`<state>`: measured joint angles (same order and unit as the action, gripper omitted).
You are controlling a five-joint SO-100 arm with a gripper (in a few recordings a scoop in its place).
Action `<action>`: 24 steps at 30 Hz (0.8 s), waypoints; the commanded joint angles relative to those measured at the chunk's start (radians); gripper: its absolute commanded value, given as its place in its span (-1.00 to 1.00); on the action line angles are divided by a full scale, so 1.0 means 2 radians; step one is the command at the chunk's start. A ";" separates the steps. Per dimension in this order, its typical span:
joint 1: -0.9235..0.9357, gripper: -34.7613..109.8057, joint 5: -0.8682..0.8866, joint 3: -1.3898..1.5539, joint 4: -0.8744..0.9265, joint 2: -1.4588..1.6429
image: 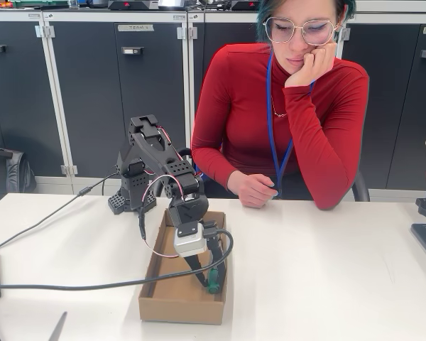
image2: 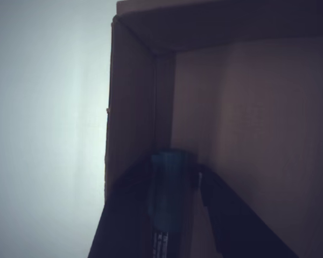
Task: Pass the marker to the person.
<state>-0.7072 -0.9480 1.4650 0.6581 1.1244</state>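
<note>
Cardboard walls of a shallow box (image: 153, 302) surround our gripper (image: 207, 278), which reaches down inside it. We see the marker (image: 214, 282) lying along the box's right wall in the fixed view, its green end between our fingers (image2: 234, 220), which sit narrowly around it. The person (image: 284, 128) sits behind the table (image: 341, 284), chin on hand.

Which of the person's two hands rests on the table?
The hand beside the blue lanyard rests on the white table; the other hand props the chin.
</note>
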 commanded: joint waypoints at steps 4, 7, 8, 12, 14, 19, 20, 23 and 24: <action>-0.066 -0.18 -0.025 -0.005 0.000 0.026; -0.061 -0.20 -0.026 -0.005 0.001 0.025; -0.061 -0.23 -0.026 -0.005 0.001 0.025; -0.054 -0.25 -0.040 -0.005 0.015 0.022; -0.049 -0.24 -0.045 -0.003 0.021 0.021; -0.038 -0.21 -0.040 -0.021 0.037 0.008; -0.036 -0.19 -0.040 -0.025 0.040 0.005; -0.031 -0.18 -0.040 -0.026 0.038 -0.002; -0.030 -0.19 -0.039 -0.027 0.038 -0.002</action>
<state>-0.7072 -1.0201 1.4634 0.7378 1.1152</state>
